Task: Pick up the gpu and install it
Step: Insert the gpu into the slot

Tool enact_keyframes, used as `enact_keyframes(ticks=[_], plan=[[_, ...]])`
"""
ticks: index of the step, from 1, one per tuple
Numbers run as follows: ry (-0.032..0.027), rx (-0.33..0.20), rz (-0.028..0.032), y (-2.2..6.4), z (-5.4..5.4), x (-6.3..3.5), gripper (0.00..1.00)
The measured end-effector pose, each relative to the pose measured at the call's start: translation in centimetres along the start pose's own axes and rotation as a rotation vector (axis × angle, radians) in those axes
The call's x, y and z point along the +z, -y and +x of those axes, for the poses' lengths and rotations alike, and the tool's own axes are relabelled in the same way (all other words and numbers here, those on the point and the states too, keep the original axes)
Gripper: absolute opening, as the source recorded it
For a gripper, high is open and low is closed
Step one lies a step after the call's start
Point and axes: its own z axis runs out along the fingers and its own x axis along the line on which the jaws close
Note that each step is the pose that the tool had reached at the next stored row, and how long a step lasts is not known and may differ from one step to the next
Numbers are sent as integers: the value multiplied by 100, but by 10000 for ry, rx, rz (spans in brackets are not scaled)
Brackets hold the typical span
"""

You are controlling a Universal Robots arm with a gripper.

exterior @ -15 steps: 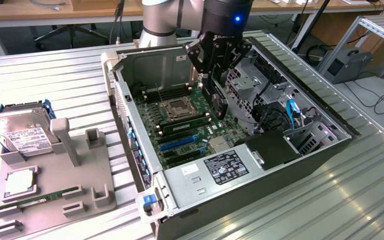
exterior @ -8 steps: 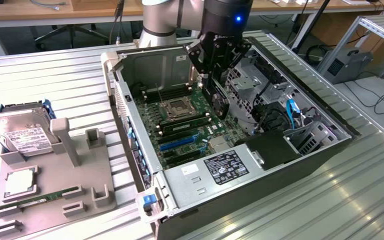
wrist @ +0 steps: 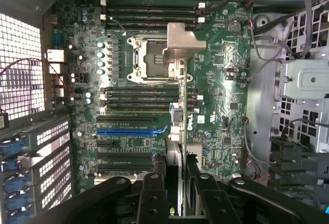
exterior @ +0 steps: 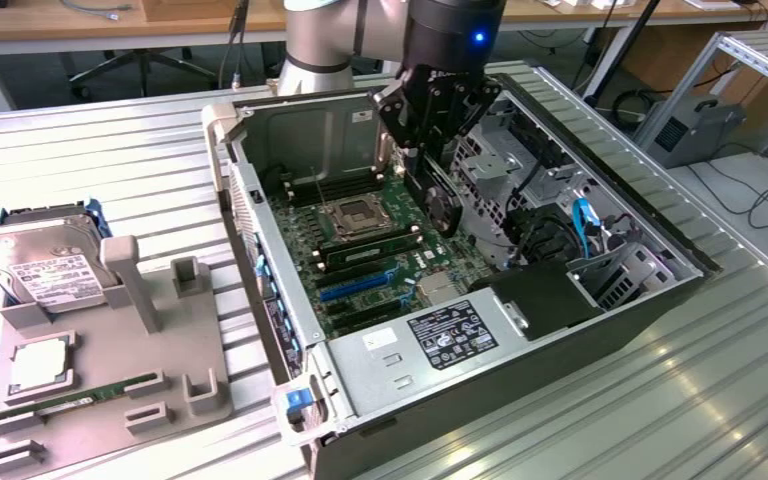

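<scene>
Gpu clamped edge-on in tool, hanging just under it inside open case, above motherboard, not seated. Its silver bracket sits in front of the CPU socket. Arm stands upright over the case, tool pointing down. Case rests on bench.

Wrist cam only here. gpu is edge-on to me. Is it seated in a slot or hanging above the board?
Observer: Hanging. The gripper holds the gpu upright inside the case, apparently above the board.
Operator: Case upright or on its side?
Observer: On its side, open face up.
Operator: Anything beside the case?
Observer: A grey fixture on the exterior view's left, holding a hard drive.
</scene>
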Motion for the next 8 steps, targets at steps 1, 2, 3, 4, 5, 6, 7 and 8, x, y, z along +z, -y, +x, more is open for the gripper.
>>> enact_keyframes(ticks=[1,2,3,4,5,6,7,8], plan=[[2,-38,-1,0,0,0,26],[3,-64,-2,0,0,0,26],[5,-94,-4,0,0,0,26],[7,-130,-4,0,0,0,26],[9,-165,-5,0,0,0,26],[11,-196,-7,0,0,0,26],[12,-218,-7,0,0,0,26],[13,-233,-8,0,0,0,26]])
